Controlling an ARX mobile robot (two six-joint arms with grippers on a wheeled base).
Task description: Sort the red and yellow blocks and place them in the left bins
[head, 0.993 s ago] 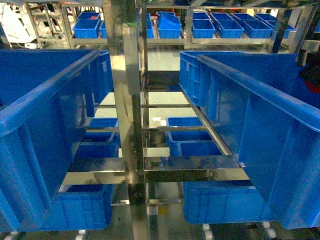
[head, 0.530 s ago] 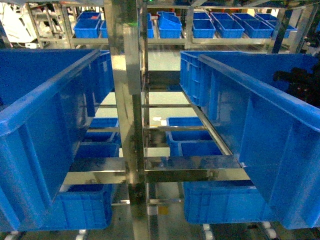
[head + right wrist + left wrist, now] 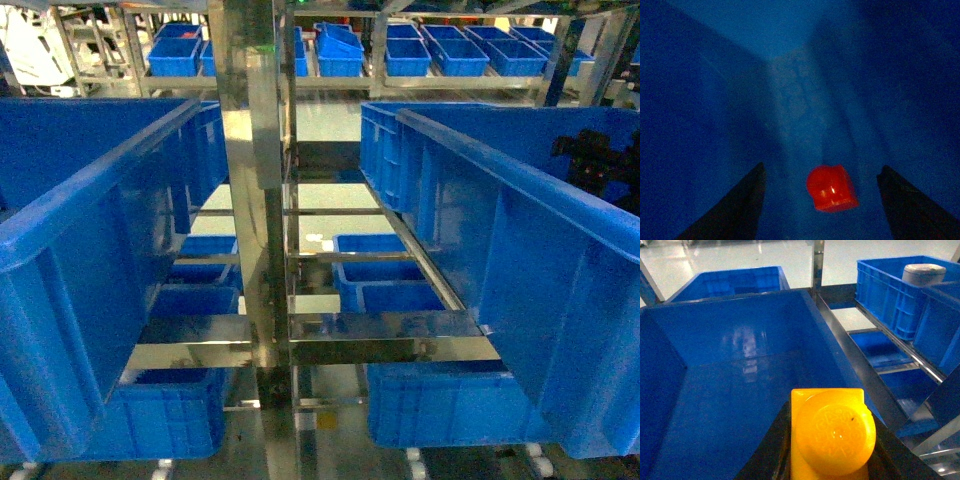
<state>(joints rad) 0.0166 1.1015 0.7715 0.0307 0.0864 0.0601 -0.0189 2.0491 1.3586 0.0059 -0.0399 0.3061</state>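
— While the left pincer (image 3: pixel 832 460) stays out of the head view, where is the glossy orange-yellow studded plastic brick (image 3: pixel 832 437)?
— Clenched between that pincer's dark jaws, held above the floor of the big blue plastic left bin (image 3: pixel 735 340), not yet dropped.
— And the bright red plastic brick (image 3: pixel 831 188)?
— Lying loose on the floor of a dim blue bin (image 3: pixel 715 100), between the spread, released jaws of the right pincer (image 3: pixel 822 210), nothing gripping it.
— So how far along?
— One brick is sorted, I'd judge: yellow needs releasing into the left bin; red has just been released into its bin.
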